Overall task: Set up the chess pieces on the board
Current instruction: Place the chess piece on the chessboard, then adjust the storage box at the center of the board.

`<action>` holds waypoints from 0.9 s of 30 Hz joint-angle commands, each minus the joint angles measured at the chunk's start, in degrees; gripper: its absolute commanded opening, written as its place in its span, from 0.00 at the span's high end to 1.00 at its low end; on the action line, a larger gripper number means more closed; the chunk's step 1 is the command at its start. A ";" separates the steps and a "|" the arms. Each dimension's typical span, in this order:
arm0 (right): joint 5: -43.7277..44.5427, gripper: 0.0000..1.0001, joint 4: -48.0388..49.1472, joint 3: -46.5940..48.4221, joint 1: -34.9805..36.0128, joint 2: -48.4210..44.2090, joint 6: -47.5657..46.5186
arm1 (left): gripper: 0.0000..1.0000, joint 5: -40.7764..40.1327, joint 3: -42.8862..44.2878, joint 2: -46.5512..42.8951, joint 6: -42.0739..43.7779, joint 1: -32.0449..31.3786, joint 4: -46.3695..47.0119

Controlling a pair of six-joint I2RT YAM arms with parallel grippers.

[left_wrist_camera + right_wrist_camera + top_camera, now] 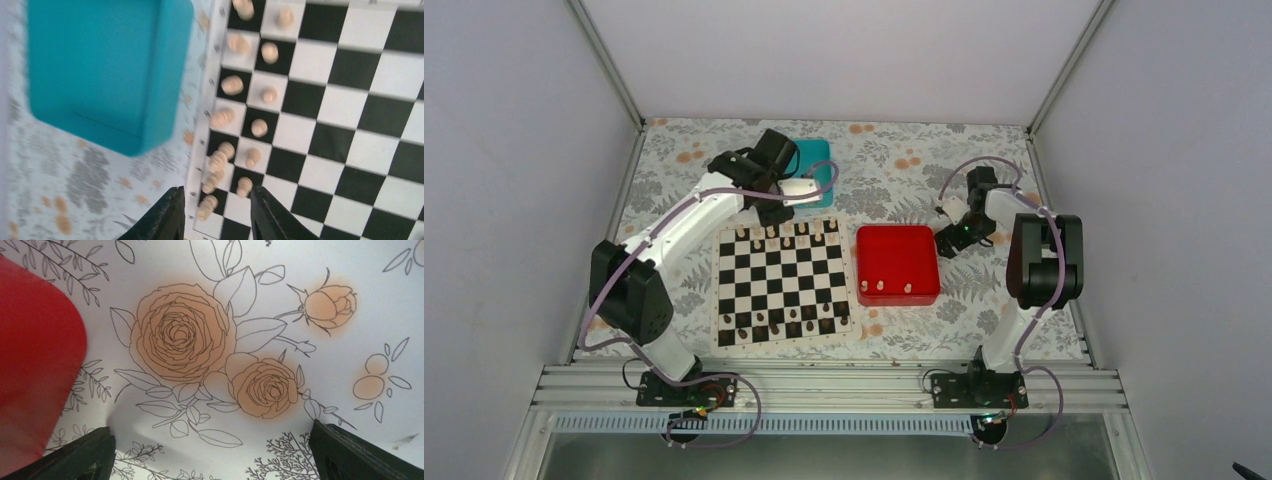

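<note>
Hovering my left gripper, jaws parted and empty, over cream chess pieces lining the far edge of the board. They look light and tippy, so I'd pinch mid-body. Right gripper gapes idle.

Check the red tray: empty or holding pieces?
Not empty. In the top view the red tray has three small pale pieces standing along its near edge.
</note>
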 commanded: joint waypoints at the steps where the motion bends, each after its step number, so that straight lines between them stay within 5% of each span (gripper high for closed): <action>1: 1.10 0.00 -0.04 -0.22 -1.45 -2.58 0.62 | 0.64 1.28 9.00 -1.14 -2.41 -4.23 -4.74; 9: 0.44 0.06 -6.09 4.10 -1.72 -7.91 0.12 | 0.53 -2.92 14.93 7.25 -3.86 -11.87 5.55; 11: 0.50 0.17 -8.49 4.98 -1.69 -9.67 -0.39 | 0.61 -4.05 18.09 11.53 -4.33 -13.03 6.15; 13: -0.21 0.34 -11.51 5.43 -1.59 -11.60 -1.35 | 0.80 -4.35 21.80 16.24 -4.61 -14.02 5.72; 15: -1.06 0.58 -15.10 4.75 -1.48 -14.05 -2.87 | 0.95 -4.45 25.00 20.63 -4.80 -14.68 5.94; 19: -1.56 0.81 -20.10 0.77 -0.90 -17.43 -5.89 | 0.98 -4.85 31.32 28.48 -4.81 -15.42 6.62; 27: -8.09 0.91 -27.74 -7.22 4.37 -23.10 -13.19 | 0.98 -5.16 44.50 39.26 -4.05 -15.48 1.03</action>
